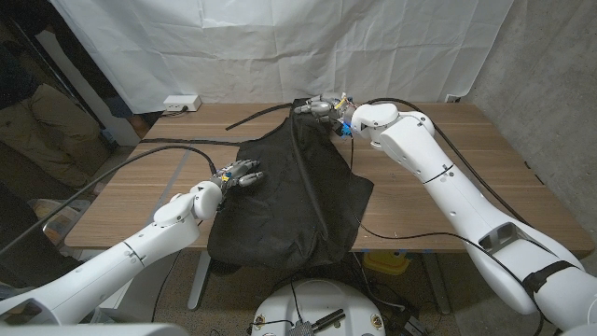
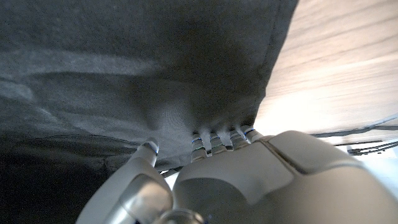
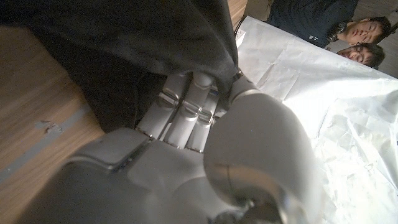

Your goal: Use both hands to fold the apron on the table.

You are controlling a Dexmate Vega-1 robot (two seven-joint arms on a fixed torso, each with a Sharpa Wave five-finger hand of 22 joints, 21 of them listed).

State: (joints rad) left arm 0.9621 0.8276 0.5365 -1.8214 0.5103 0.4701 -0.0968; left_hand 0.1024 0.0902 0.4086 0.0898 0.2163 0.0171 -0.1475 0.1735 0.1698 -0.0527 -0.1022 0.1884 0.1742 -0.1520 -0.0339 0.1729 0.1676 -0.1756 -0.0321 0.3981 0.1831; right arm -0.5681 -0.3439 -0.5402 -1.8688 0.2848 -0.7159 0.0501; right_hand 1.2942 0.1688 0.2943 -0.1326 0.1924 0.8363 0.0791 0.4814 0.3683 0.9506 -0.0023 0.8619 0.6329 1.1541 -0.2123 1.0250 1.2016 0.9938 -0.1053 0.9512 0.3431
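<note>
Black apron (image 1: 298, 196) spread on the wooden surface (image 1: 466, 177), near edge overhanging | right robot hand (image 1: 324, 105) grips its far corner | left robot hand (image 1: 241, 176) rests open on the left edge | risk: uneven pull drags cloth off the surface, or a thin grip slips.

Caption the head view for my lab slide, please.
The right hand grips the black apron on the wooden table.
</note>
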